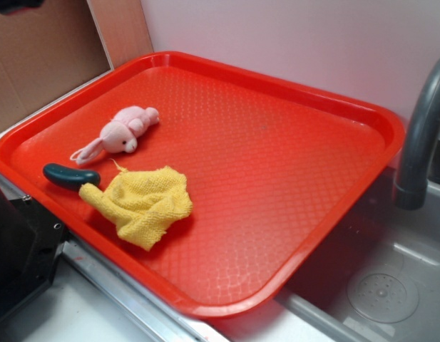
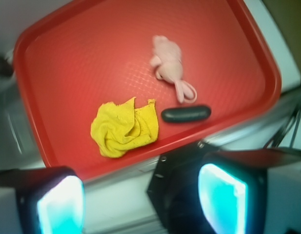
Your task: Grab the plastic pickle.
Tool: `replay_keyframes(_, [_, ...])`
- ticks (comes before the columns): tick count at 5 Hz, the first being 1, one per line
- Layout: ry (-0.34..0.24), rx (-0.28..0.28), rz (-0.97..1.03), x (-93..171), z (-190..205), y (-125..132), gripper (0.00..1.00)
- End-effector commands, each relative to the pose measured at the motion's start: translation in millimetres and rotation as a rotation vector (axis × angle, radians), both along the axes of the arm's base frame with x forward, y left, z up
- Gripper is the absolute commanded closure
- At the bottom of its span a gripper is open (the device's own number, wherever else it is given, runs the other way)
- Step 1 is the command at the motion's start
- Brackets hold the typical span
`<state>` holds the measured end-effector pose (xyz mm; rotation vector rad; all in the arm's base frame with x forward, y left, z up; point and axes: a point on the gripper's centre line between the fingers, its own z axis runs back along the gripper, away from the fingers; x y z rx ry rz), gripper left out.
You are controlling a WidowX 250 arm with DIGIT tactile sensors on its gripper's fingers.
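A red tray (image 1: 277, 214) fills most of both views, its textured floor mostly bare, with 3 small things gathered along one edge. Beside the tray in the exterior view sits a grey sink (image 1: 391, 285) with a dark faucet (image 1: 423, 135) curving over it.

The largest of the 3 things is the yellow cloth (image 2: 123, 127), crumpled into a loose heap. Next is the pink plush bunny (image 2: 170, 64), lying on its side, its long ears trailing toward the tray rim. Smallest is the plastic pickle (image 2: 186, 114), dark green-black and lying flat, parallel to the rim and close against it. It sits just beside a corner of the cloth and just past the tips of the bunny's ears; whether it touches either I cannot tell.

My gripper (image 2: 140, 204) hangs above, off the tray's near edge, well apart from the pickle. My 2 fingers (image 2: 60, 204) show at the bottom of the wrist view, spread wide with nothing between them.
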<state>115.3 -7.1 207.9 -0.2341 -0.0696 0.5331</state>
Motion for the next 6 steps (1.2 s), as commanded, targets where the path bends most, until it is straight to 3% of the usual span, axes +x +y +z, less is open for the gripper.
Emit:
replay_keyframes(1, [-0.006, -0.048, 0.501, 1.0, -26.0, 5.1, 0.0])
replay_keyframes(2, [0.004, -0.122, 0.751, -0.8, -50.7, 2.5, 0.0])
replay_keyframes(3, [0.024, -0.121, 1.003, 11.2, -73.4, 6.4, 0.0])
replay_keyframes(4, [0.026, -0.101, 1.216, 17.3, -96.5, 12.1, 0.0])
replay_keyframes(6, [0.058, -0.023, 1.29, 23.3, -128.3, 28.9, 0.0])
